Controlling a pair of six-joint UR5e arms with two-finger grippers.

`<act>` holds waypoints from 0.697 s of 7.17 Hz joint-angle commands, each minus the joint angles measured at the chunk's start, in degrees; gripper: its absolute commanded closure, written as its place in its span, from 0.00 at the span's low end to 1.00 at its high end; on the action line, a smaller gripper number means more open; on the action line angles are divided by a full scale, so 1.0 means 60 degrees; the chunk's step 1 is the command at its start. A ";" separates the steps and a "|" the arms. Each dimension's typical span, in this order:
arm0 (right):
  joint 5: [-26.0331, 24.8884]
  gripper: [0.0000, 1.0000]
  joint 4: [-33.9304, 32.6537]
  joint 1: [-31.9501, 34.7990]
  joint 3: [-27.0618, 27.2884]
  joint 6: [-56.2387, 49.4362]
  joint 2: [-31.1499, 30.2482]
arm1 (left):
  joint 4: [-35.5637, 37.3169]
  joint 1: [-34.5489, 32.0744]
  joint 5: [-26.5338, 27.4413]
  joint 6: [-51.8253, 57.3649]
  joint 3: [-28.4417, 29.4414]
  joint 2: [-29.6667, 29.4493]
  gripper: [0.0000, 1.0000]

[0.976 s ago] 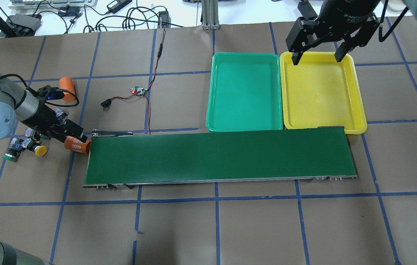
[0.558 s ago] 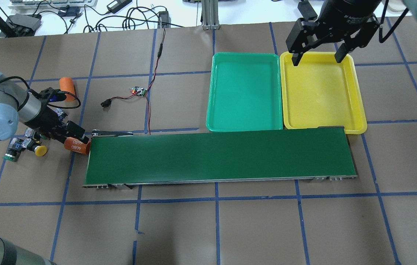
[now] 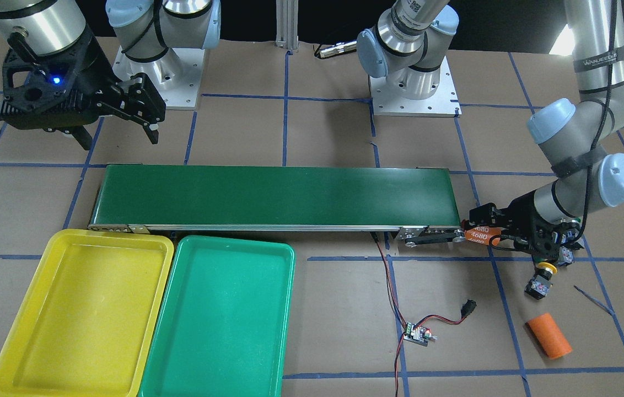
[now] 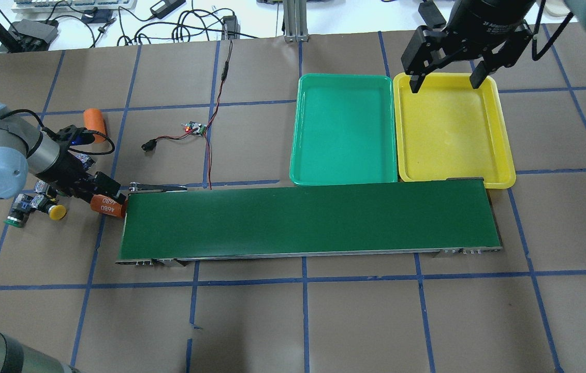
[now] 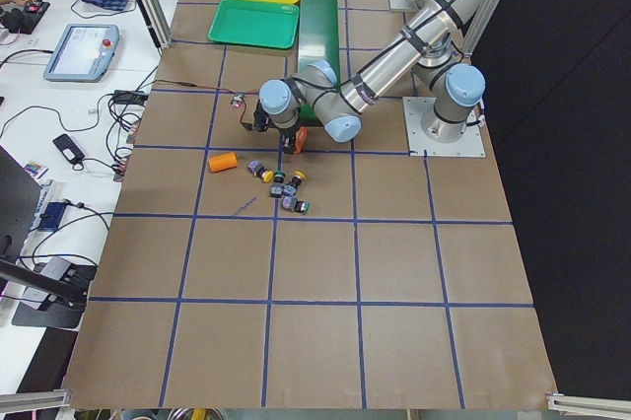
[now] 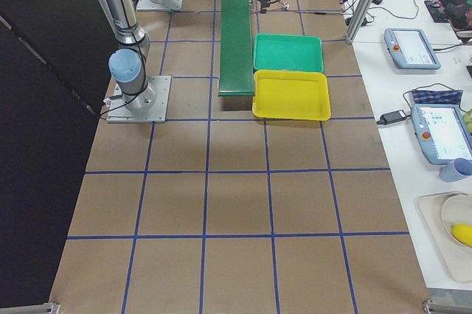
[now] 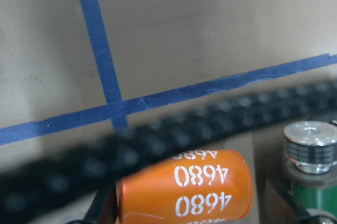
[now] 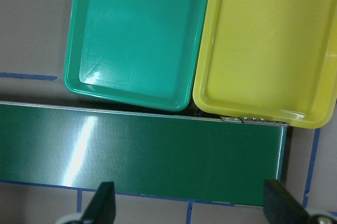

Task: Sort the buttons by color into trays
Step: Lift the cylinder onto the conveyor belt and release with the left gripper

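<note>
1. The left gripper [image 4: 106,197] is low at the belt's [image 4: 308,217] left end. Its jaws stand wide apart and released, one at each end of the 4680 cylinder [image 7: 184,192]. A thin gap shows at the belt-side end.
2. The 4680 cylinder lies on its side on the table [image 4: 324,321], its far end against the belt's end.
3. The buttons [image 5: 280,187] lie in a loose cluster on the table just behind that gripper, on the side away from the belt. Each is a mushroom cap on a blocky black-grey body, tipped on its side.
4. The overhead view shows a yellow-capped button [image 4: 55,211] and a green-capped button [image 4: 14,217] close together. The others are partly hidden under the wrist.
5. The left arm is folded, with the elbow high and the forearm sloping down to a wrist bent over the buttons.
6. A plain cylinder [image 4: 93,118] lies beyond the cluster. A board [image 4: 195,128] with red-black wires lies nearer the belt's middle.
7. The green tray [image 4: 342,129] and yellow tray [image 4: 453,129] sit side by side, touching. Both butt against the belt's far edge at its right end, well apart from the buttons.
8. The right gripper [image 4: 444,82] hangs high over that end, pointing down, with its fingers [image 8: 103,204] spread and nothing between them.
</note>
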 commanded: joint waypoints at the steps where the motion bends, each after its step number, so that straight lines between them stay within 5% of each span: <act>1: -0.0003 0.00 -0.0005 0.0001 0.0004 0.0000 0.0012 | 0.0353 0.0000 0.0201 0.0032 -0.0143 -0.0034 0.00; 5: -0.0003 0.00 0.0010 -0.0013 0.0048 0.0000 0.0026 | 0.0615 0.0015 0.0203 0.0061 -0.0085 -0.0034 0.00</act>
